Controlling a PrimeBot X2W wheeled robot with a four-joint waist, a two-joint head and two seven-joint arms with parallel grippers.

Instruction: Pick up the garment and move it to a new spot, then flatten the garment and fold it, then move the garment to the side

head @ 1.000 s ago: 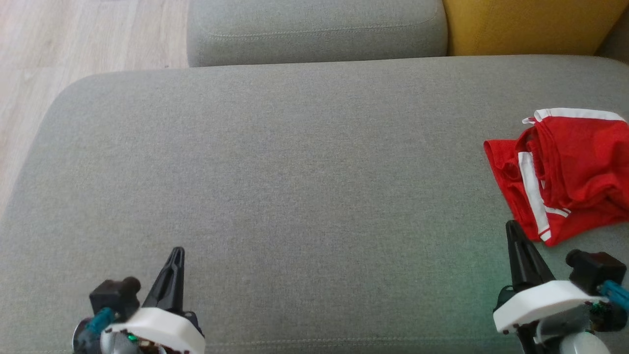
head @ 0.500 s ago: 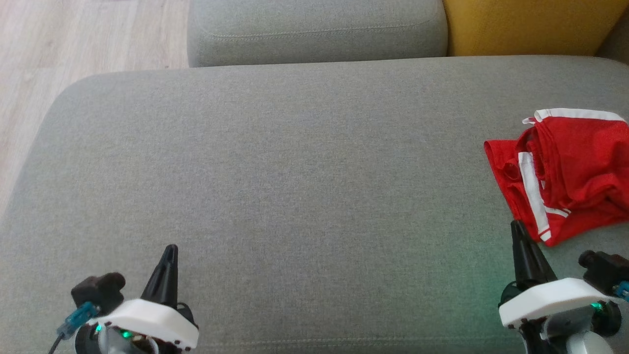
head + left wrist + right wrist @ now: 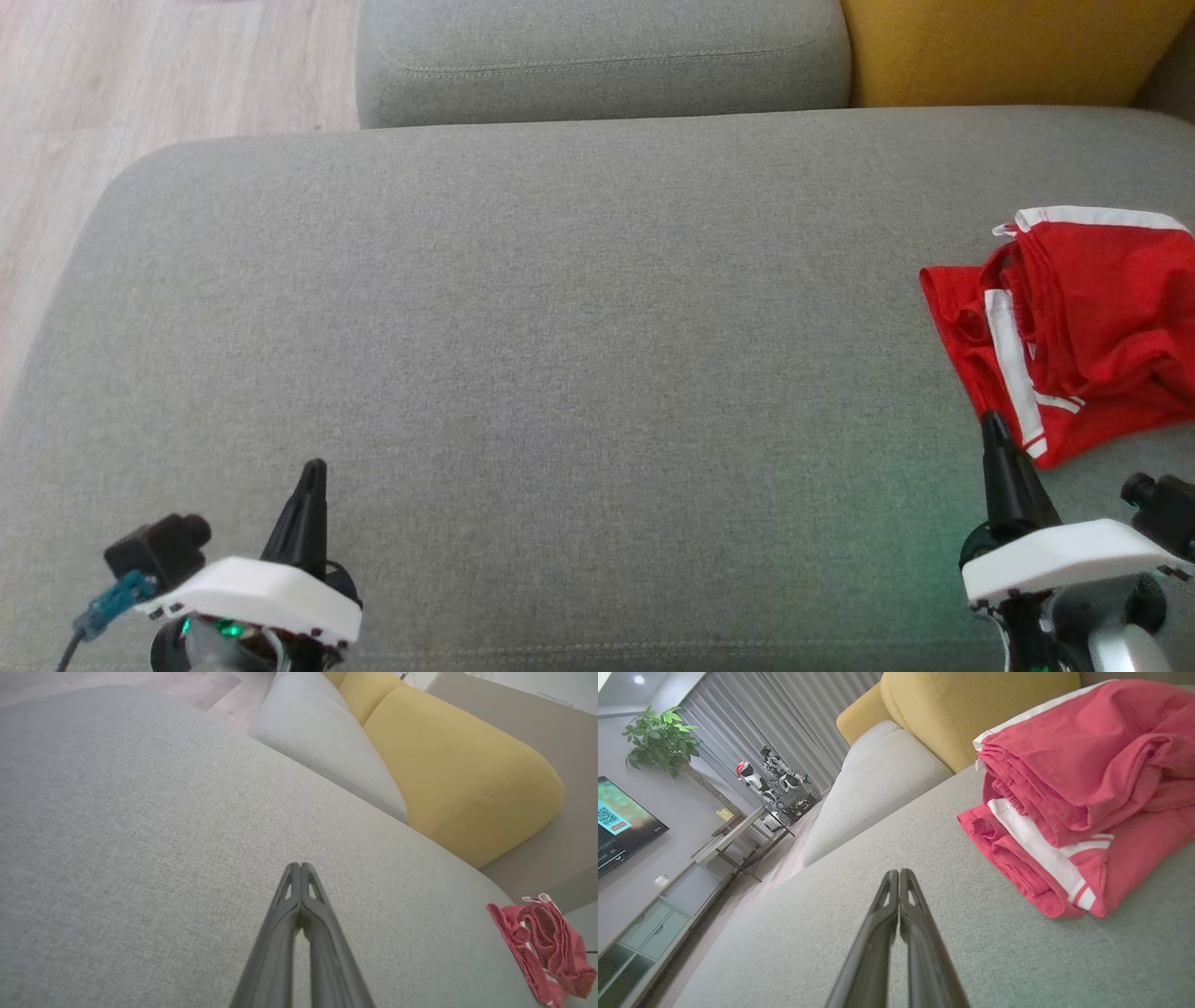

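The seat (image 3: 560,327) is the biggest thing here: a broad pad with rounded corners, covered in a fine grey weave that looks matte and slightly flecked, smooth and unwrinkled. It spreads out ahead of both grippers and between them. Beyond it, far ahead of the fingertips, stands a grey cushion (image 3: 597,56) in the same cloth, plump, with a stitched seam along its edge. To that one's right is a yellow cushion (image 3: 1008,47), rounded and of a coarser weave. Pale wood-grain floor (image 3: 140,75) shows ahead and to the left of the left gripper.

The garment (image 3: 1083,327) lies on the seat just ahead and to the right of the right gripper (image 3: 995,422), close beside its tip but apart from it, and well off to the right of the left gripper (image 3: 316,465). It is soft red cloth, folded into a loose, rumpled stack with several layered edges showing. A white band runs along its far edge, a white stripe runs down the side nearest the fingers, and two short white bars mark the near corner.

Each gripper has a white housing and two long, dark, tapering fingers pressed together into a single point, holding nothing, just above the seat.
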